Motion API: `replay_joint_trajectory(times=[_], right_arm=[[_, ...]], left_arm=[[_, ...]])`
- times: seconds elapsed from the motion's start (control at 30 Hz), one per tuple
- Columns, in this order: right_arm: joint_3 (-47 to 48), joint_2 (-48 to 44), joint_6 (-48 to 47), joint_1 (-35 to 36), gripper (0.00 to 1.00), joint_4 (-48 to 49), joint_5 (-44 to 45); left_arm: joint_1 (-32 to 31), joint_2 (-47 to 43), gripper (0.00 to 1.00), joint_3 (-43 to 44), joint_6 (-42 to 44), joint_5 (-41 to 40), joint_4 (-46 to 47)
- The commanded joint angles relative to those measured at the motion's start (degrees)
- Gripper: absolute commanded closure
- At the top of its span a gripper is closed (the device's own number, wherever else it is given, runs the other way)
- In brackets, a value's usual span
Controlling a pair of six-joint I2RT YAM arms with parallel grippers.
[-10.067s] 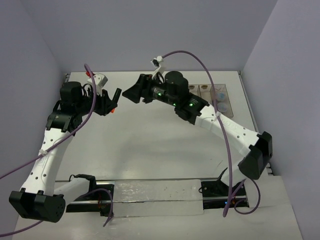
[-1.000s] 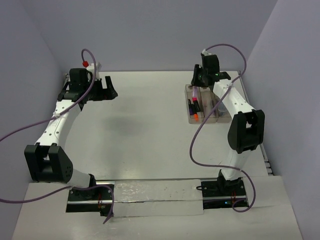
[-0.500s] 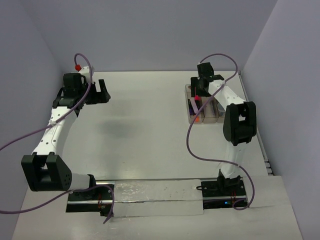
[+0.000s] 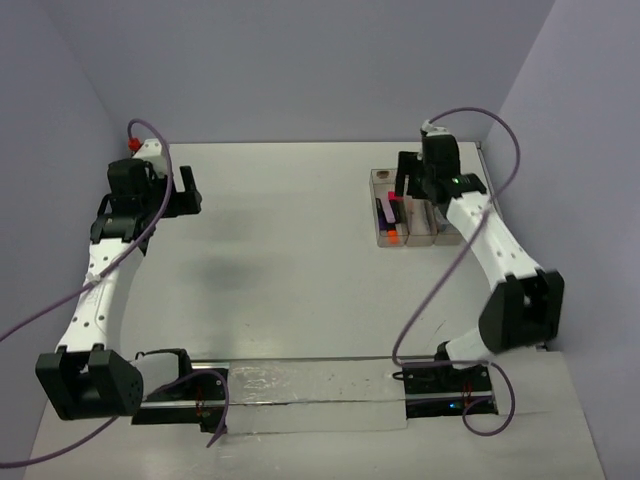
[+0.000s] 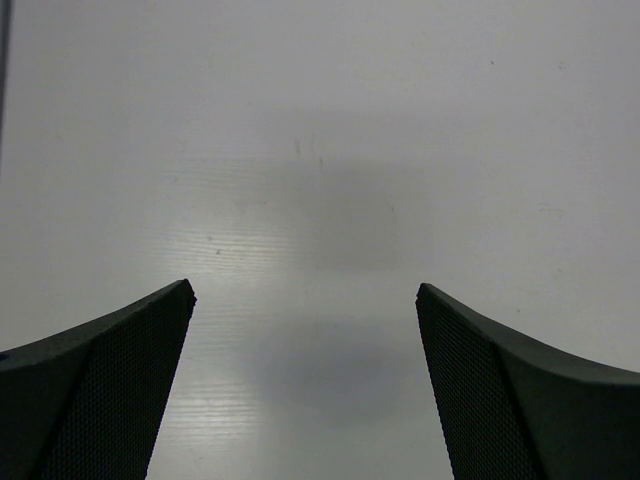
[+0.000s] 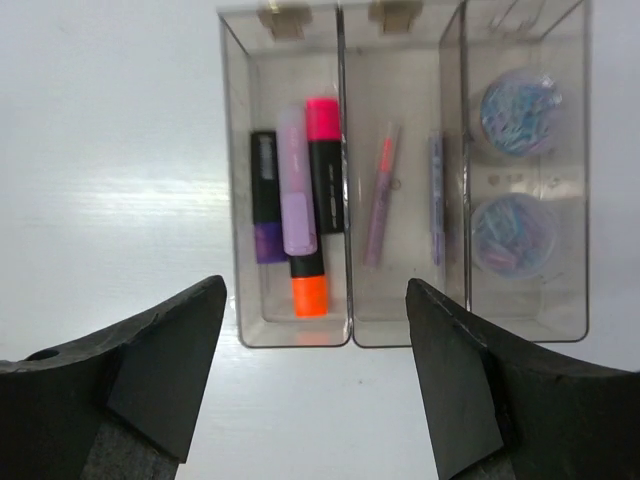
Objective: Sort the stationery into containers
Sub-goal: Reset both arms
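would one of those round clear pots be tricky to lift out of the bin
Probably slippery: the round clear plastic pot of bluish clips looks smooth and curved. Likely light, though loose clips may shift. Walls of the clear plastic bin stand close beside it, leaving fingers little room.

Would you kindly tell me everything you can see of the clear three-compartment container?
The container looks like clear, slightly smoky plastic: three narrow rectangular compartments joined side by side, open on top, lying flat on the white table toward its far right. Small tan tabs sit at the far end of two compartments. In the right wrist view, the left one holds highlighters and a pale purple marker, the middle two thin sticks, the right two round pots.
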Motion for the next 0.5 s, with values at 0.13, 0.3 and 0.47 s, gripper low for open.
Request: replay_joint_trajectory(times=[0.13, 0.3, 0.47], right_arm=[[-20.36, -30.78, 9.49, -3.87, 0.04, 10.42, 8.28], [-30.7, -44.49, 13.88, -7.34, 0.0, 9.62, 17.84], [-38.71, -54.58, 17.57, -7.33, 0.0, 7.58, 17.36]], left_arm=[[4.0, -13.34, 0.01, -8.58, 3.19, -5.57, 1.55], [5.93, -22.79, 0.01, -16.5, 3.52, -7.42, 3.51], [9.4, -33.2, 0.01, -24.97, 2.92, -6.55, 7.69]])
